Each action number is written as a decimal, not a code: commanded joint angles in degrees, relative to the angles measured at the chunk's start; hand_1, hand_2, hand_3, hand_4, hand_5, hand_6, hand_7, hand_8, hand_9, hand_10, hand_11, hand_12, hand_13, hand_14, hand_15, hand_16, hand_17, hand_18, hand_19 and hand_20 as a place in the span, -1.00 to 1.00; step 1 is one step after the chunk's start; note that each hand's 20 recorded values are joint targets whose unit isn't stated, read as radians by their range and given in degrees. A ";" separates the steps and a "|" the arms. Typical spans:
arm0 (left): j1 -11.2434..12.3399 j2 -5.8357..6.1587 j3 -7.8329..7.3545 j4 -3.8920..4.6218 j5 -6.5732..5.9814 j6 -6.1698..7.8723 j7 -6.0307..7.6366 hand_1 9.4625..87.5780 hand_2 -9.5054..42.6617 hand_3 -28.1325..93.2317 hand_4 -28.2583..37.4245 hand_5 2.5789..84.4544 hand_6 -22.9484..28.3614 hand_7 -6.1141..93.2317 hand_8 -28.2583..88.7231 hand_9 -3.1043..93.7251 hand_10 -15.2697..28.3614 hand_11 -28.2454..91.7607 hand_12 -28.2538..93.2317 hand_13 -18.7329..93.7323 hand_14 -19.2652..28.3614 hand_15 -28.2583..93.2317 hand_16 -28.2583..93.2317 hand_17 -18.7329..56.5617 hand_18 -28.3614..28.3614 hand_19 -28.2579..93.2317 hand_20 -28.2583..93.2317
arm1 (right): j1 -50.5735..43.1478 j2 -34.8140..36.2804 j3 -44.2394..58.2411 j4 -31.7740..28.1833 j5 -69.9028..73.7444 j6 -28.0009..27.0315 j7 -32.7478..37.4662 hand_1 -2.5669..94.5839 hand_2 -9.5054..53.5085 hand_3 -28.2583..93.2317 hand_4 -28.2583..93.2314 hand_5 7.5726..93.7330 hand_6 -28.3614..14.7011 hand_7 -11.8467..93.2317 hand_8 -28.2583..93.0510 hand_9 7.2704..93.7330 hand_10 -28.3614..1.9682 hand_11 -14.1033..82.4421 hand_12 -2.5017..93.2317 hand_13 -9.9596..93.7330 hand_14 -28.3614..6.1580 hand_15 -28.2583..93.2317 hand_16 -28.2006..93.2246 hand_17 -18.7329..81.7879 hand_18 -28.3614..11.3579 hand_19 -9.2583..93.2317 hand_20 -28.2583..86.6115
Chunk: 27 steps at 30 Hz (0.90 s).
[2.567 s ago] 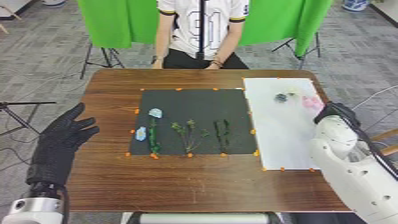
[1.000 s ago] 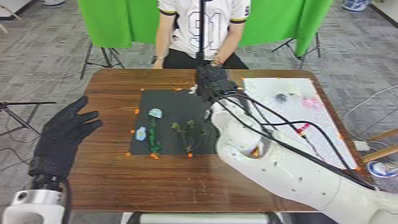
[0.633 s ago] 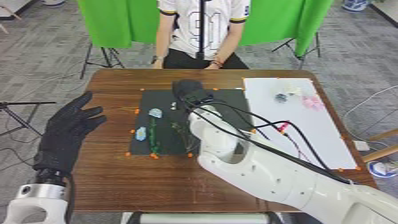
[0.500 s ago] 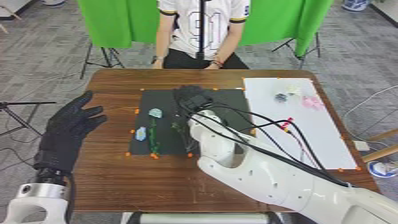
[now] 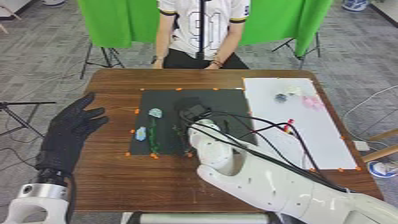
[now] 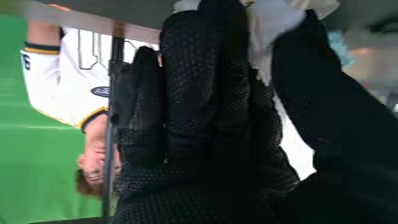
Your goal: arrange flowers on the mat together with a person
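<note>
flowers (image 5: 155, 113) in blue lie on the mat (image 5: 226, 100); the right hand (image 6: 191, 90) pinches a white bloom (image 6: 272, 24), leaving a pink one (image 5: 313, 102) among those to place.

Quick tally: one table (image 5: 102, 185), one dark mat (image 5: 160, 100), one white sheet (image 5: 333, 150). Two light blue flowers (image 5: 155, 113) on the mat, then three blooms on the sheet: one pink bloom (image 5: 313, 102), one dark greyish bloom (image 5: 281, 98), one pale bloom (image 5: 294, 90). One white petally thing (image 6: 271, 25) in the wrist view too. Stems? I get one green stem (image 5: 153, 137) plus some half-hidden greenery (image 5: 179, 132) I can't count, lol.
</note>
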<state>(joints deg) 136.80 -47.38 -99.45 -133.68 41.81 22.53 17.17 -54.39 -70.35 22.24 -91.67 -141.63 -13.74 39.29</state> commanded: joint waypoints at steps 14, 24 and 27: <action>2.49 -0.13 -0.39 0.09 -0.06 -0.22 -0.43 -0.66 -0.45 0.78 -1.00 -0.26 0.19 -0.56 -0.71 -0.29 0.58 0.05 -0.38 -0.27 0.88 0.50 -0.75 -0.74 0.79 0.36 -0.29 | 1.71 0.38 -1.46 -3.57 -1.67 -2.39 0.86 -0.10 -1.00 0.53 -0.94 0.27 0.26 -0.51 -0.71 0.46 -0.16 -0.13 -0.56 0.53 -0.02 0.50 -0.28 0.28 -0.44 1.00 -0.30; 2.53 -0.43 -0.30 0.16 0.13 -0.17 -0.05 -0.65 -0.44 0.78 -1.00 -0.26 0.19 -0.56 -0.71 -0.29 0.58 0.05 -0.38 -0.27 0.88 0.50 -0.75 -0.74 0.79 0.36 -0.29 | 3.21 0.59 -2.00 -4.44 -0.95 -2.33 1.69 -0.14 -1.00 0.52 -0.94 0.28 0.29 -0.53 -0.71 0.48 -0.20 -0.17 -0.58 0.55 -0.06 0.50 -0.28 0.29 -0.50 1.00 -0.29; 3.32 -0.10 -0.42 0.00 -0.24 0.28 0.74 -0.65 -0.44 0.78 -1.00 -0.26 0.19 -0.56 -0.71 -0.29 0.58 0.05 -0.38 -0.27 0.88 0.50 -0.75 -0.74 0.80 0.36 -0.29 | 4.03 1.17 -2.38 -5.10 -0.48 -1.45 2.29 -0.16 -1.00 0.51 -0.93 0.27 0.29 -0.54 -0.71 0.50 -0.21 -0.18 -0.58 0.56 -0.06 0.51 -0.28 0.30 -0.50 1.00 -0.28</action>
<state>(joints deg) 138.46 -47.33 -99.81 -133.71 41.80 22.53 17.22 -52.47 -69.96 20.20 -95.56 -142.04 -15.86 40.36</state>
